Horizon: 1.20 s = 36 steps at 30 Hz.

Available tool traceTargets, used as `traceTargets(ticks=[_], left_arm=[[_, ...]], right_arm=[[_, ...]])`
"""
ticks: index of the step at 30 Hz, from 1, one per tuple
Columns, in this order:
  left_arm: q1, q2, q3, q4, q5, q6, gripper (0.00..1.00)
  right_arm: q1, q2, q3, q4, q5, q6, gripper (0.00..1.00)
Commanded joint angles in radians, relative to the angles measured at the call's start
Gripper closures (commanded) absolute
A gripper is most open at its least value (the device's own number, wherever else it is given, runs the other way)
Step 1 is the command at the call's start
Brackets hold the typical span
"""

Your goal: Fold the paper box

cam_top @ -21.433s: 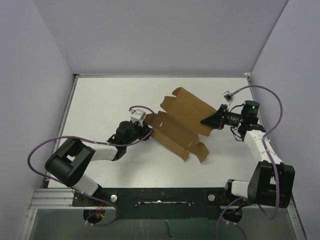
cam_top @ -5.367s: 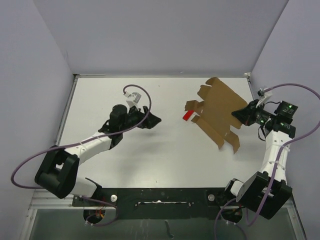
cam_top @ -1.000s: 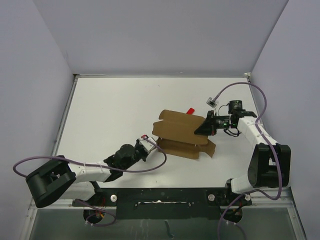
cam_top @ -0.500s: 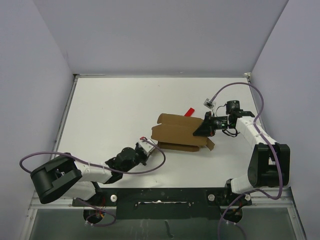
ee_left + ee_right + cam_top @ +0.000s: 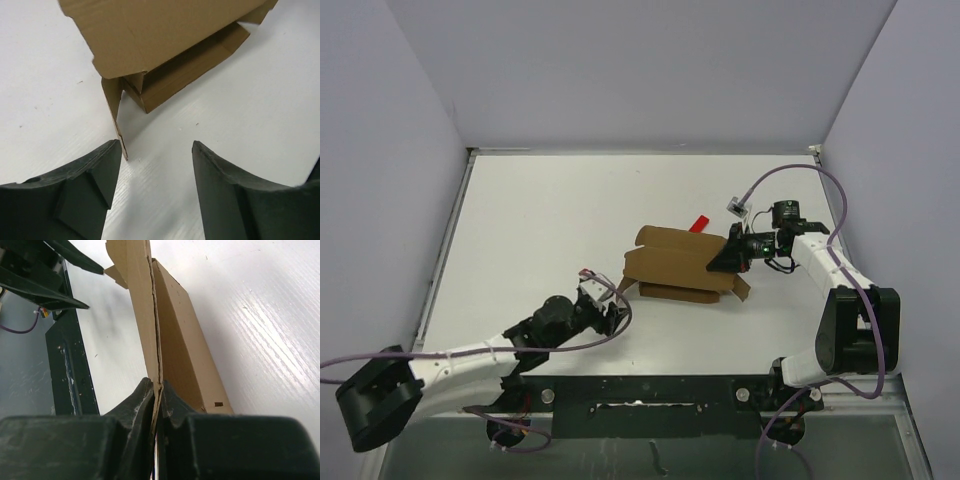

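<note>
Now the left claw (image 5: 603, 310) has let go. A moment ago it was shut tight, close up at the near left side of the paper box (image 5: 675, 265). Its two fingers stand apart now, with nothing between them, and it has backed off a little to the left.

From the left wrist camera, a small flap of the box hangs down just beside one finger. I cannot tell if it touches.

The right claw (image 5: 725, 258) is clamped on the right edge of the box. It pinches the thin cardboard between its fingers.

The box sits near the middle of the desk, a bit to the right. Its top part is bent over the bottom part, like a half-shut book. It has stayed bent even with the left claw gone, so I think the fold is holding. The side flaps look loose, so the box is not done yet.

A small red block (image 5: 700, 222) peeks out just behind the box.
</note>
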<state>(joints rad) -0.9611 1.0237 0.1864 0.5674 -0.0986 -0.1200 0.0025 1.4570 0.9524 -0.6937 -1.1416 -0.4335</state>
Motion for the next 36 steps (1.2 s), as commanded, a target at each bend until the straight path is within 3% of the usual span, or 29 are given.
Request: traceTargets(ticks=[1, 6, 9, 11, 13, 16, 23, 36], left_arm=[[0.040, -0.247, 0.084, -0.301, 0.044, -0.102, 0.40], [0.115, -0.438, 0.155, -0.520, 0.028, -0.157, 0.42], [0.193, -0.427, 0.167, -0.539, 0.024, -0.155, 0.45], [0.273, -0.361, 0.173, -0.507, 0.071, -0.155, 0.52], [0.366, -0.262, 0.171, -0.423, 0.166, -0.154, 0.62], [0.453, -0.102, 0.141, -0.196, 0.322, -0.099, 0.64], [0.447, 0.233, 0.062, 0.325, 0.509, 0.085, 0.61], [0.363, 0.500, 0.074, 0.571, 0.541, 0.135, 0.59]], right_arm=[[0.000, -0.016, 0.009, 0.021, 0.027, -0.013, 1.00], [0.000, -0.011, 0.012, 0.022, 0.021, -0.010, 1.00], [0.001, -0.007, 0.012, 0.022, 0.017, -0.010, 1.00], [0.001, -0.007, 0.014, 0.022, 0.014, -0.010, 1.00], [0.001, -0.006, 0.014, 0.022, 0.015, -0.010, 1.00], [0.000, -0.007, 0.014, 0.022, 0.016, -0.010, 1.00], [-0.002, -0.003, 0.013, 0.027, 0.015, -0.003, 1.00], [-0.002, 0.008, 0.013, 0.033, -0.003, 0.004, 1.00]])
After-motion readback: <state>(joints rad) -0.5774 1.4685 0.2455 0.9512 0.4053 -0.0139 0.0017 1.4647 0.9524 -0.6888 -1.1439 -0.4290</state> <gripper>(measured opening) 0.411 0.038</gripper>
